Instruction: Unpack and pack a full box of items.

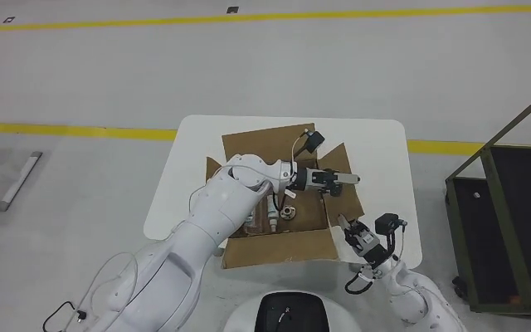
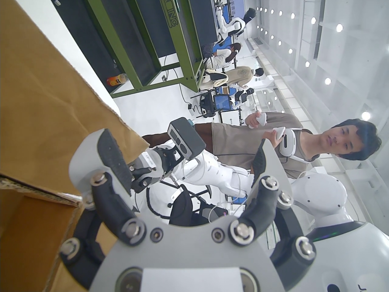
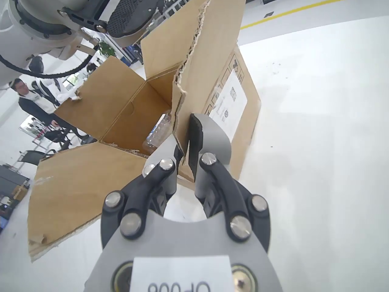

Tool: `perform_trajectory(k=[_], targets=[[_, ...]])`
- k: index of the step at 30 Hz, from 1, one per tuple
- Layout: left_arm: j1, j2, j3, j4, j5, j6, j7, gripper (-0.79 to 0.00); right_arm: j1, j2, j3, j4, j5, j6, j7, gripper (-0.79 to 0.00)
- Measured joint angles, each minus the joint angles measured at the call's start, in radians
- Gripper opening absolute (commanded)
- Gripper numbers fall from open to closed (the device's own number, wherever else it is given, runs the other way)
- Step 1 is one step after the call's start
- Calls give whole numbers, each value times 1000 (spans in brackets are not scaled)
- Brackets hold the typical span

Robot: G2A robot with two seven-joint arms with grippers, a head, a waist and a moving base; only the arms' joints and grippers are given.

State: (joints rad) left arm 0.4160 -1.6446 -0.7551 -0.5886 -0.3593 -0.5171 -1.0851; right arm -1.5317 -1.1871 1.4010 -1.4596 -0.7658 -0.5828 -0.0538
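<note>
Cardboard box (image 1: 314,214) – where's it located, exactly?

Reply: It's set around the middle of the white table (image 1: 377,141), with the top opened up and the flaps turned out. A clear plastic bottle (image 3: 156,135) can be made out inside, along with a few smaller bits that can't be told apart.

Follow-up: Cool, and the grippers? Is anything being held?

Reply: The left gripper (image 2: 188,156) is held above the right-hand part of the box, pointed off toward the table's right edge. Its fingers are spread wide and nothing is caught between them. The right gripper (image 3: 185,150) is placed at the box's near right corner, just beside the outer wall where a white label (image 3: 231,104) is stuck. Its fingers are drawn in narrow, and the torn edge of the side flap (image 3: 209,46) is pinched between them. That flap is stood up steeply, while the near flap (image 3: 85,192) is stuck outward above the table.

Follow-up: Anything else worth noting?

Reply: A green rack (image 1: 489,216) is stood on the floor to the right, well apart from the table.
</note>
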Motion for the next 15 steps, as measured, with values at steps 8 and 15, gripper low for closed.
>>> perform_trajectory(k=[8, 15], targets=[[7, 30, -47, -2, 40, -18, 5, 0, 33, -8, -26, 87, 334, -83, 117, -785], [27, 68, -100, -23, 82, -20, 14, 0, 67, -14, -50, 148, 553, -110, 218, -785]])
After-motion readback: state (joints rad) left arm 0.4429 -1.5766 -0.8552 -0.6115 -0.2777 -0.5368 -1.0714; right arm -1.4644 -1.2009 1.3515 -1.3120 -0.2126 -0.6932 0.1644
